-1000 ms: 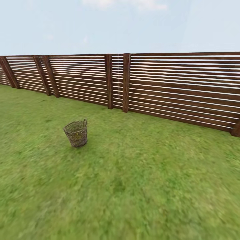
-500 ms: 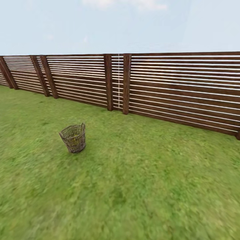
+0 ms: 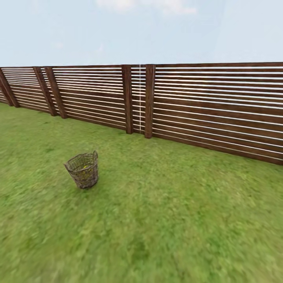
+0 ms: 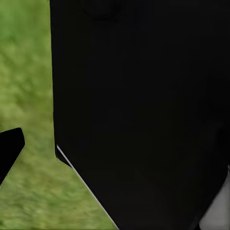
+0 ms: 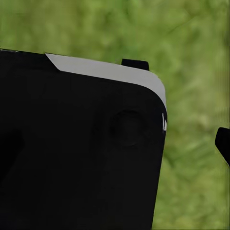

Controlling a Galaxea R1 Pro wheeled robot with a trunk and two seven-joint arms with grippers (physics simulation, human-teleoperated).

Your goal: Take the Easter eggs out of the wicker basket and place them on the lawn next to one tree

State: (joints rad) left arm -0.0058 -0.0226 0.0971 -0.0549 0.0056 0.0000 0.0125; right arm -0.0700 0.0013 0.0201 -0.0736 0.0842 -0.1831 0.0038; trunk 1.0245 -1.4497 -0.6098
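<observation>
Gripper fingertips [image 5: 223, 142] over lawn [image 3: 165, 220]; wicker basket [image 3: 83, 170] well ahead.

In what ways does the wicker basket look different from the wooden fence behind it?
The wicker basket is small and bucket-shaped; the fence is long and runs across the whole head view. The basket is woven of thin twigs in an open mesh; the fence has straight horizontal slats between thick posts. The basket leans slightly; the fence slats run straight. Both are brown, let light through, and stand on the lawn.
</observation>
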